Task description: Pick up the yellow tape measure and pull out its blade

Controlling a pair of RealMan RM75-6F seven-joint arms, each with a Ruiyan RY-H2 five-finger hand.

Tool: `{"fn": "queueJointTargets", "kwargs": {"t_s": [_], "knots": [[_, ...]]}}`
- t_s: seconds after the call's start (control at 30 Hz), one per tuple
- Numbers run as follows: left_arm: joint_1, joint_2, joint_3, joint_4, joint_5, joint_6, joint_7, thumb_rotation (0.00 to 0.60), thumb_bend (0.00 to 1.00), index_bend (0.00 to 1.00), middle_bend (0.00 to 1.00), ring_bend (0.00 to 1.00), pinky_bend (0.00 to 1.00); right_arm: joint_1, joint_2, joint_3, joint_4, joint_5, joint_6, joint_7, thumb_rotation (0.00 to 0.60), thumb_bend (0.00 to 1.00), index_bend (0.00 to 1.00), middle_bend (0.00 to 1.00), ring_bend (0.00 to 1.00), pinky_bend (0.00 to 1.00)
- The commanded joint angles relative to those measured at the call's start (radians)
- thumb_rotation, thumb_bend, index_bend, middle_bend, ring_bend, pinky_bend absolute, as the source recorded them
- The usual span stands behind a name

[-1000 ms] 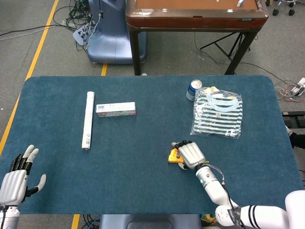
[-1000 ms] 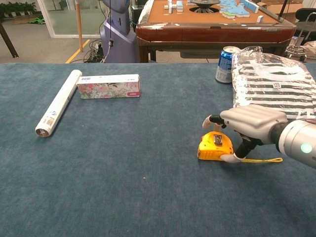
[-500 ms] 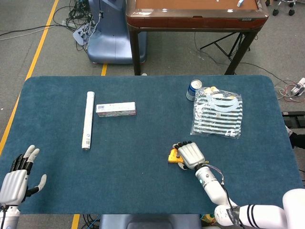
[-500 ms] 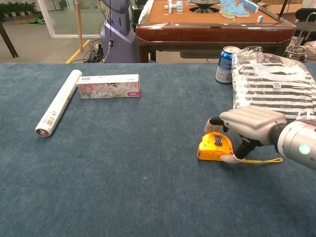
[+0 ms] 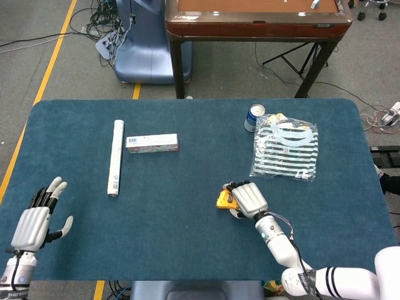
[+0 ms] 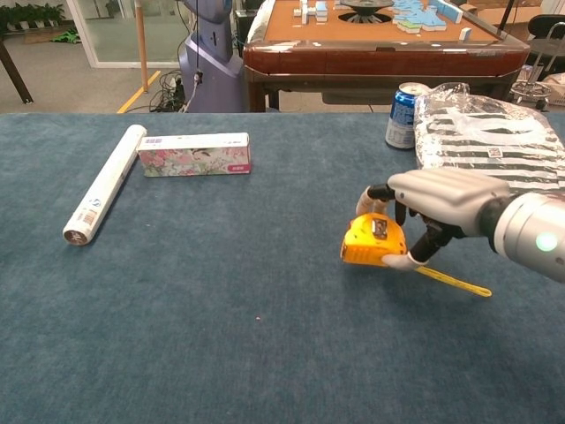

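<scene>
- I am gripping the yellow plastic tape measure (image 6: 374,242) in my right hand (image 6: 439,202), fingers (image 6: 381,192) curled over its top and thumb under it, near the counter's (image 6: 221,318) middle, slightly right of centre.
- A thin yellow strip (image 6: 452,282) is trailing from the case to the blue cloth.
- My left hand (image 5: 34,224) is hovering, fingers spread wide and holding nothing, by the front-left corner.
- To do this well, I judge I should be keeping the case steady and level while the left hand crosses to pinch the blade tip.
</scene>
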Motion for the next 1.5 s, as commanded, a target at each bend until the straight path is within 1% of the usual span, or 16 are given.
{"fn": "queueJointTargets", "kwargs": {"t_s": [0.03,0.2,0.4,0.47,0.53,0.57,0.67,0.8,0.9,1.2,1.5], "knots": [[-0.068,0.008,-0.057,-0.030,-0.046,-0.070,-0.025,0.600,0.37,0.06,0.00,0.00,0.00,0.027,0.032,0.050,-0.065,0.021,0.020,-0.021,0.600,0.61,0.41,0.46,0.35,0.29],[-0.168,-0.001,-0.127,-0.069,-0.119,-0.169,-0.024,0.600,0.37,0.06,0.00,0.00,0.00,0.094,0.072,0.130,-0.169,0.119,0.018,-0.080,0.600,0.61,0.42,0.46,0.36,0.29],[-0.268,-0.047,-0.183,-0.079,-0.242,-0.244,0.042,0.600,0.37,0.03,0.00,0.00,0.00,0.197,0.080,0.195,-0.242,0.269,0.049,-0.190,0.600,0.61,0.42,0.46,0.36,0.29],[-0.294,-0.066,-0.190,-0.083,-0.281,-0.255,0.081,0.600,0.37,0.01,0.00,0.00,0.00,0.230,0.072,0.212,-0.251,0.313,0.068,-0.216,0.600,0.61,0.42,0.46,0.36,0.29],[-0.313,-0.082,-0.193,-0.088,-0.305,-0.256,0.112,0.600,0.35,0.00,0.00,0.00,0.00,0.255,0.061,0.224,-0.253,0.348,0.084,-0.231,0.600,0.61,0.42,0.46,0.36,0.29],[-0.325,-0.094,-0.195,-0.094,-0.322,-0.255,0.131,0.600,0.32,0.00,0.00,0.00,0.00,0.270,0.052,0.230,-0.252,0.370,0.097,-0.239,0.600,0.61,0.42,0.46,0.36,0.29],[-0.341,-0.113,-0.197,-0.109,-0.354,-0.250,0.157,0.600,0.27,0.00,0.00,0.00,0.00,0.297,0.033,0.238,-0.248,0.405,0.121,-0.252,0.600,0.61,0.42,0.46,0.36,0.29],[-0.368,-0.164,-0.209,-0.129,-0.410,-0.218,0.191,0.600,0.27,0.00,0.00,0.00,0.00,0.338,-0.008,0.256,-0.231,0.450,0.146,-0.248,0.600,0.61,0.42,0.46,0.36,0.29],[-0.385,-0.198,-0.208,-0.131,-0.443,-0.195,0.229,0.600,0.27,0.00,0.00,0.00,0.00,0.362,-0.036,0.262,-0.215,0.467,0.162,-0.245,0.600,0.61,0.42,0.46,0.36,0.29],[-0.435,-0.273,-0.210,-0.128,-0.533,-0.161,0.305,0.600,0.27,0.00,0.00,0.00,0.00,0.411,-0.108,0.269,-0.163,0.487,0.199,-0.222,0.600,0.61,0.43,0.46,0.36,0.29],[-0.463,-0.326,-0.210,-0.106,-0.564,-0.135,0.322,0.600,0.27,0.00,0.00,0.00,0.00,0.440,-0.166,0.283,-0.104,0.482,0.215,-0.188,0.600,0.61,0.43,0.46,0.36,0.29]]}}
